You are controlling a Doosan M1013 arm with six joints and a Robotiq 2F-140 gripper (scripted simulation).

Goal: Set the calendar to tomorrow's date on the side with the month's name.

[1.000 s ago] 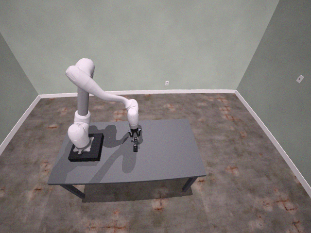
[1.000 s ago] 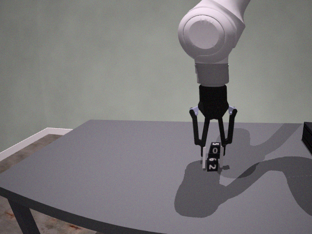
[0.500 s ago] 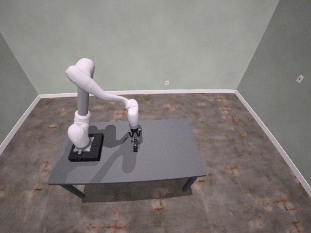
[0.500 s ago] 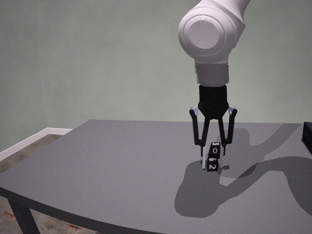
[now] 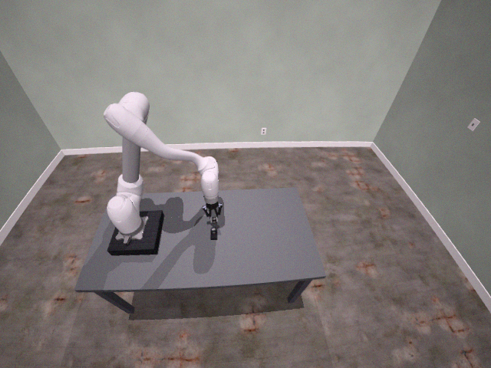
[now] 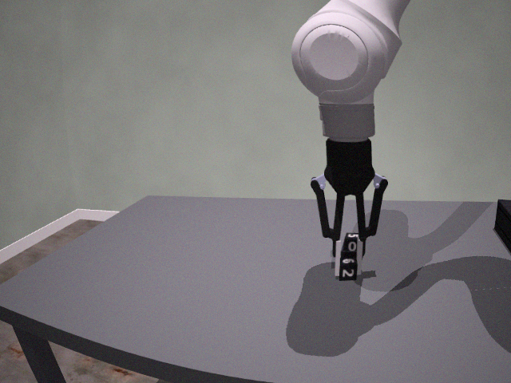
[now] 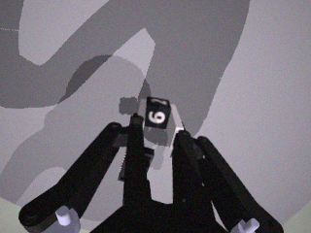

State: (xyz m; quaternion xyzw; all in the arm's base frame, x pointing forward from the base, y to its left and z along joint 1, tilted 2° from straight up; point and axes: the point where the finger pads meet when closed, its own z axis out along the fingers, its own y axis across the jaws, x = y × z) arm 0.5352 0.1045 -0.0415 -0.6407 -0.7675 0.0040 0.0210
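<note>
The calendar (image 6: 348, 259) stands on the grey table, a white tray holding black number cubes. In the exterior view the digits 0, 6 and 2 show one above the other, with a 5 on the topmost face. The upper cube (image 6: 351, 246) shows the 0. My gripper (image 6: 348, 247) points straight down over it, with its fingers closed against both sides of that cube. In the wrist view the cube with the 6 (image 7: 157, 116) lies just beyond my fingertips, and the gripped cube is hidden by the fingers. In the top view the calendar (image 5: 213, 233) is small and dark below the gripper (image 5: 213, 221).
The arm's black base plate (image 5: 136, 238) sits on the table's left side and shows at the right edge of the exterior view (image 6: 503, 223). The table's near edge (image 6: 124, 354) curves in front.
</note>
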